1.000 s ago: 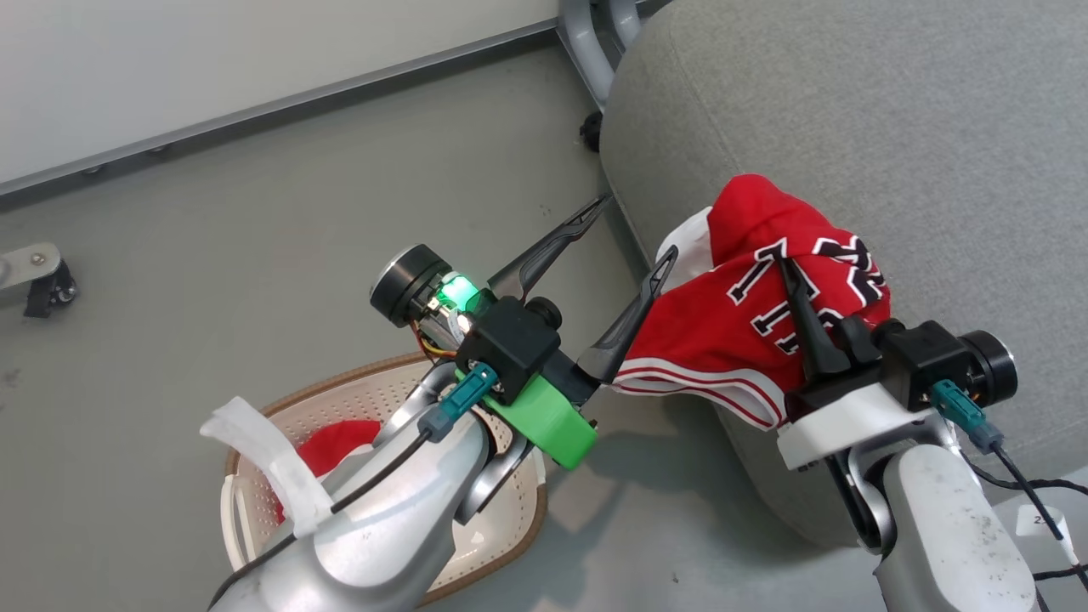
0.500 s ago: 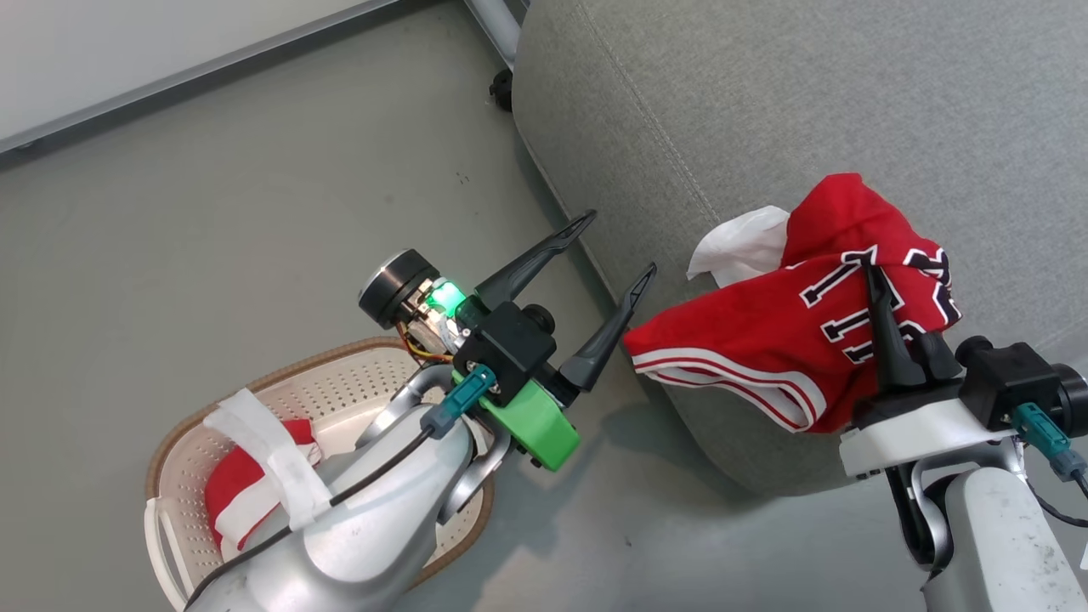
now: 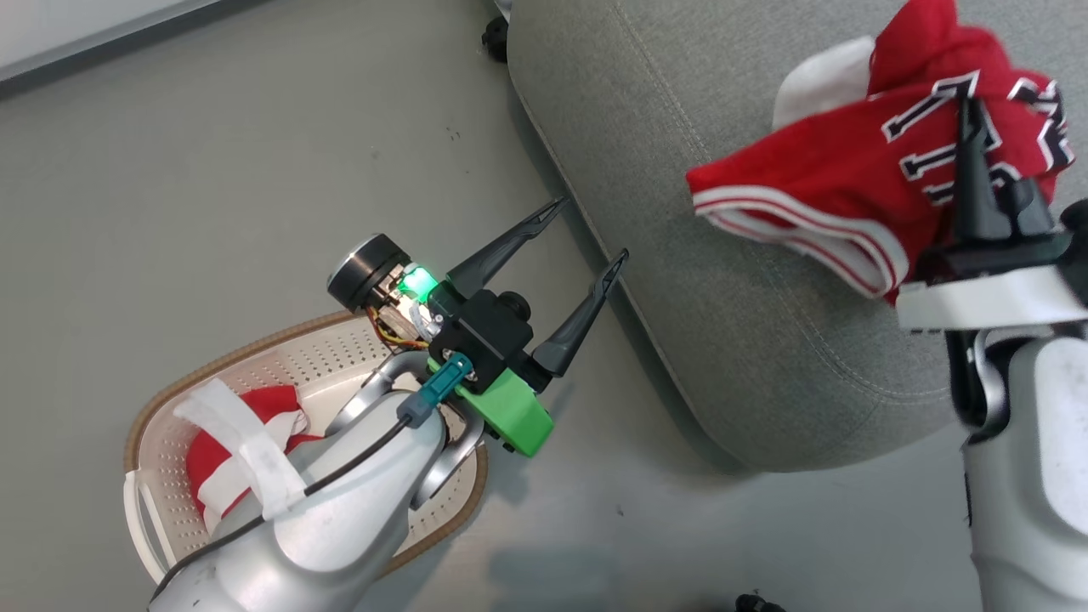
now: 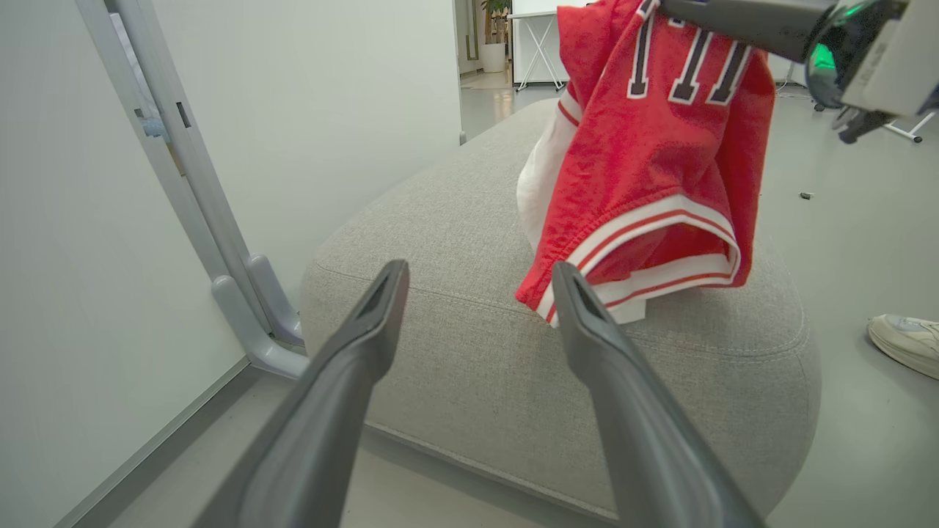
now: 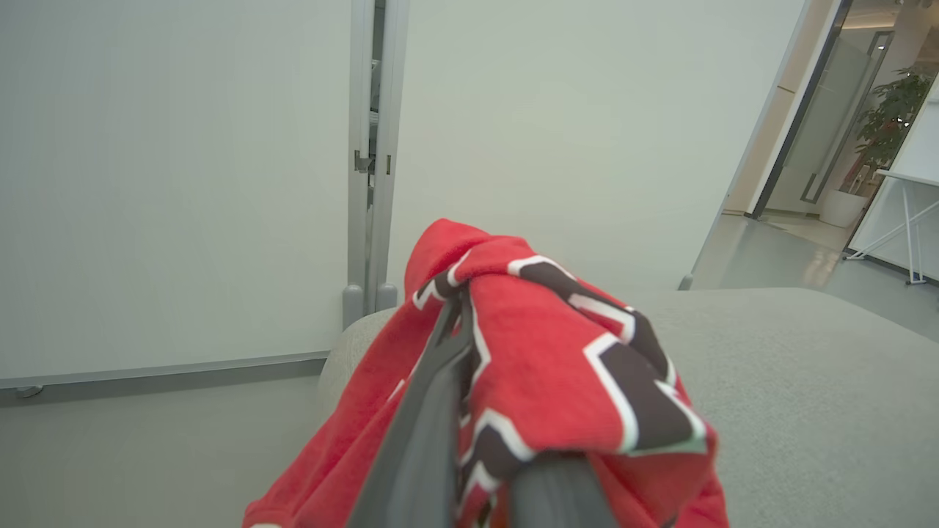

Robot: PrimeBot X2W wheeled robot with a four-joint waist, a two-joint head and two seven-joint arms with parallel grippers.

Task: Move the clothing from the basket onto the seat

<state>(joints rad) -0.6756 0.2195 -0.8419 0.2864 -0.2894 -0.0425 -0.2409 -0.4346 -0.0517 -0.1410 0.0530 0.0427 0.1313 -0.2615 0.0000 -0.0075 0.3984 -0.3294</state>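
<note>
Head cam looks steeply down on the seat (image 3: pixel 680 340) from above its corner. Left wrist cam sits low beside the seat, facing its side up close. Right wrist cam skims across the seat's top, jersey (image 5: pixel 543 367) right up against the lens. All three share the seat.

The jersey (image 3: pixel 816 187) hangs over the top of the seat (image 3: pixel 722 280), carried by the right gripper (image 3: pixel 969 110) above the seat. The basket (image 3: pixel 280 374) stands on the floor (image 3: pixel 212 170) left of the seat, well apart from it, with the second garment (image 3: pixel 229 433) lying inside. The left gripper (image 3: pixel 592 228) hovers just beside the seat's left edge, between seat and basket.
</note>
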